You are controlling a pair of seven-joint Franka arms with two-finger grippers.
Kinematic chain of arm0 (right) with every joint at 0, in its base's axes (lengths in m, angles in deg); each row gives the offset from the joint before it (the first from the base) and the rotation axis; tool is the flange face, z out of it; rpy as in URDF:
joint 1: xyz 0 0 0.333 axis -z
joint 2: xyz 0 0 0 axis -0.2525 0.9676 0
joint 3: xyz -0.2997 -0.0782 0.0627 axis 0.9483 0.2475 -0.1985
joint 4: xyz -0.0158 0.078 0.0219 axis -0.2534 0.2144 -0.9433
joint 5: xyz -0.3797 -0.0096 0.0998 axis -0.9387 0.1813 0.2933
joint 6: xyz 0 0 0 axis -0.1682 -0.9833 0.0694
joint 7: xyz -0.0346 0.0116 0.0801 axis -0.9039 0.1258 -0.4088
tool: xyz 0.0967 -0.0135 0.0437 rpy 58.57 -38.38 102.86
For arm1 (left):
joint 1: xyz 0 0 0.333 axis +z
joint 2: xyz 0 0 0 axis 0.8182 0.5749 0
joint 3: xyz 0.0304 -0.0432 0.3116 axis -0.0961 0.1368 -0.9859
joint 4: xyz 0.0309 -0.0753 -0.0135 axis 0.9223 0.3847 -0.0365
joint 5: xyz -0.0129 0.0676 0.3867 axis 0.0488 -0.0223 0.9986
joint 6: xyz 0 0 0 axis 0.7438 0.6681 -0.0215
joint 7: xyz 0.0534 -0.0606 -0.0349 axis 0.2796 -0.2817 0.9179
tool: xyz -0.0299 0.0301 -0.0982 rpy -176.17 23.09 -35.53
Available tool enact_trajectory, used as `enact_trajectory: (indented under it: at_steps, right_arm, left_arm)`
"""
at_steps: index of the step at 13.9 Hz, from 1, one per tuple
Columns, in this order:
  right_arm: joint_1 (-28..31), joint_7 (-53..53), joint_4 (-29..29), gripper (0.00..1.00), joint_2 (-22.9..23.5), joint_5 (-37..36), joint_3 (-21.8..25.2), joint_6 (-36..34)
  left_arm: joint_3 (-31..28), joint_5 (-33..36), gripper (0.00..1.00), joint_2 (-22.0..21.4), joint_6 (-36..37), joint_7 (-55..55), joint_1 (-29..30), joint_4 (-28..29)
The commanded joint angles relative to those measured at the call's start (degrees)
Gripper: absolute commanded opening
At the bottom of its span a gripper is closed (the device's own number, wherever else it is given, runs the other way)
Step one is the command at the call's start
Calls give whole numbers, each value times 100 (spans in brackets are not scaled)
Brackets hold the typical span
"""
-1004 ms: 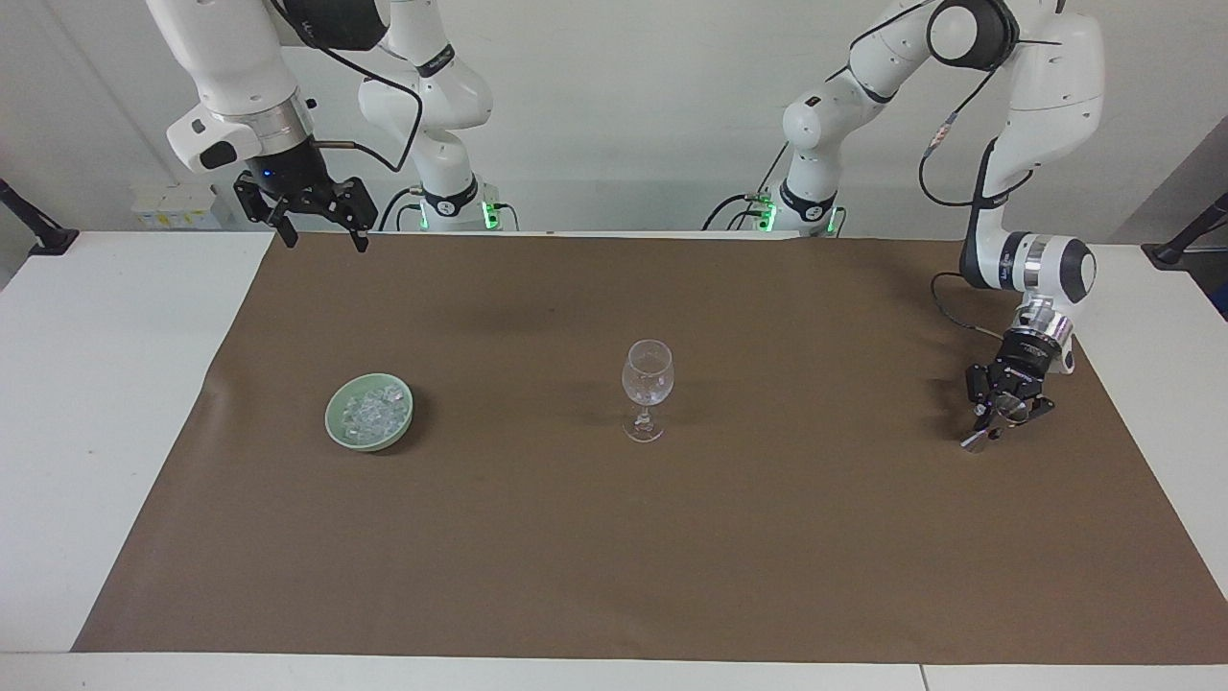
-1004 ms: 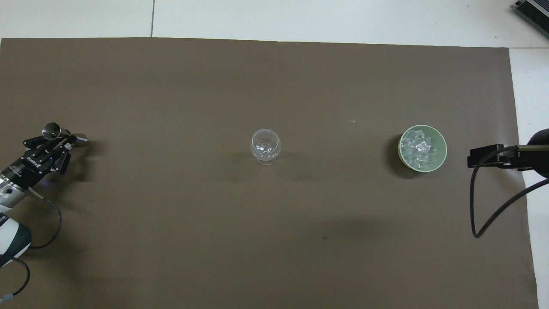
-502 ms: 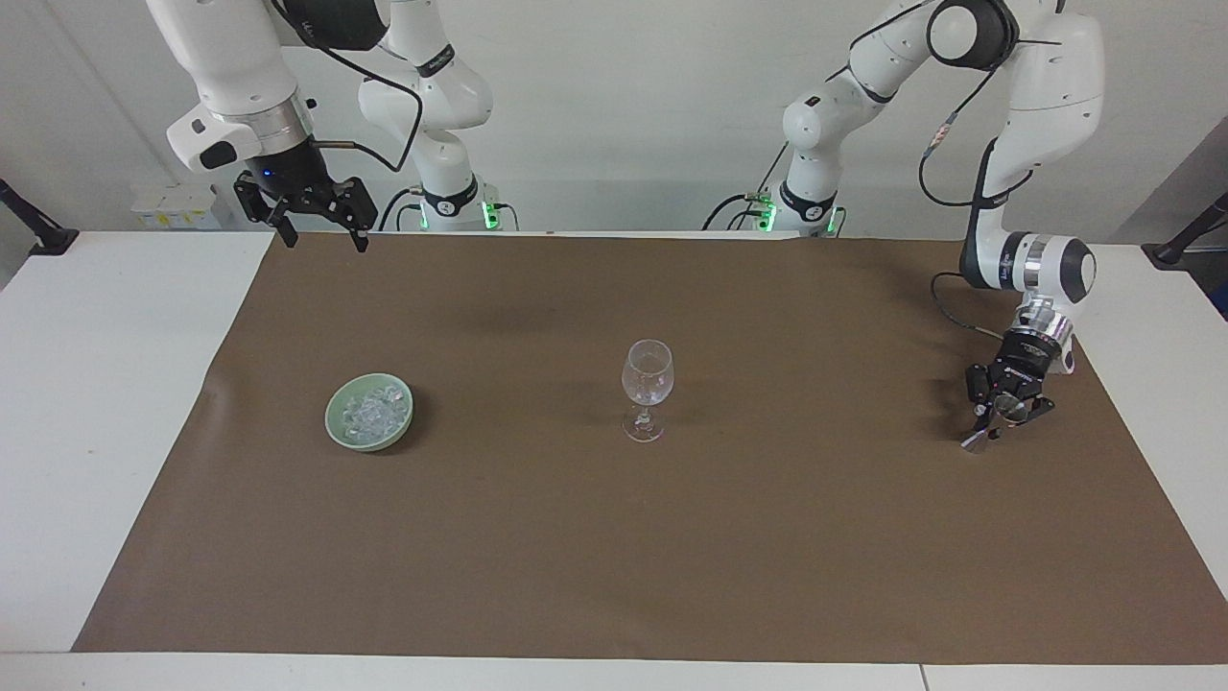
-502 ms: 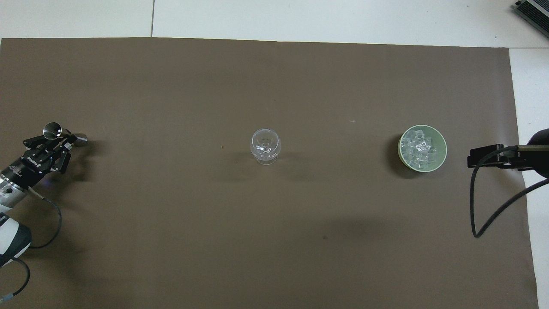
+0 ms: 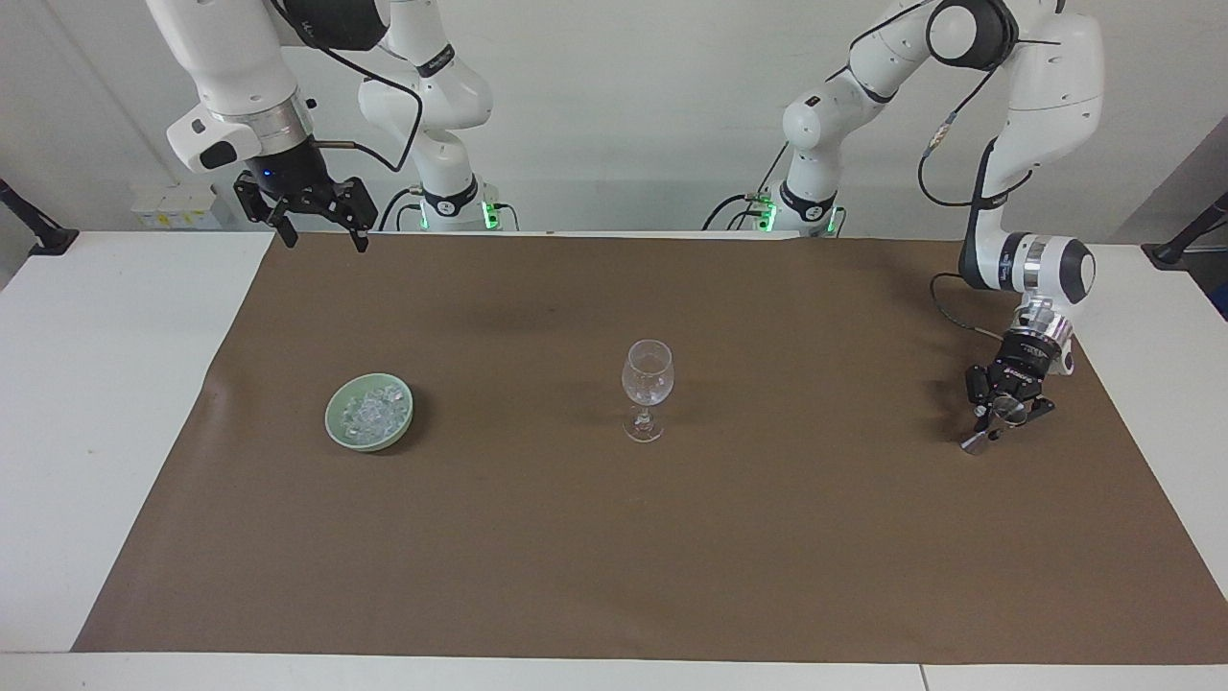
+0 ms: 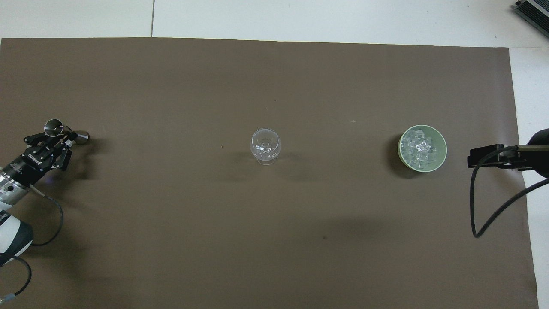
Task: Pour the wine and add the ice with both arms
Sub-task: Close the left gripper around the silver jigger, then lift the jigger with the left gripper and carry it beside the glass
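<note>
Facing view
- No brand, label or writing can be read here.
- The left gripper (image 5: 998, 419) is down at the brown mat (image 5: 672, 557) toward the left arm's end of the table, its fingers closed on a small silver jigger (image 5: 979, 440), which is tilted, with its lower end at the mat.
- The right gripper (image 5: 318, 236) hangs high over the right arm's end of the mat, with its fingers spread wide and holding nothing; this arm waits.
- The ice (image 5: 372, 411) is a heap of small clear cubes in a pale green bowl (image 5: 338, 430) standing on the mat toward the right arm's end, well apart from both grippers.
- A clear stemmed wine glass (image 5: 648, 379) stands upright near the middle of the mat, between the bowl and the left gripper and touching neither.

Overhead view
- White lettering runs along the body of the left gripper (image 6: 59, 138), but it cannot be made out.
- The jigger (image 6: 64, 132) shows as two silver cups, one on either side of the closed fingertips.
- Of the right arm only a black part and a cable show at the picture's edge, beside the bowl (image 6: 441, 159) and not touching it.
- The ice (image 6: 421, 147) fills only part of the bowl, and the wine glass (image 6: 265, 145) stands midway between it and the left gripper.
</note>
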Motion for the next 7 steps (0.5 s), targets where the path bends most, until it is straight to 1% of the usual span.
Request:
enact_trajectory:
  at_steps: [1, 6, 7]
  right_arm:
    - [24, 133, 88, 100, -57, 27, -11, 64]
    - [24, 133, 88, 100, -57, 27, -11, 64]
    - [24, 133, 88, 100, -57, 27, -11, 64]
  left_arm:
    - [-56, -204, 0, -289, -27, 15, -256, 77]
    - [-56, -538, 0, -816, -194, -2, -818, 350]
    - [-56, -573, 0, -965, -421, 15, -993, 411]
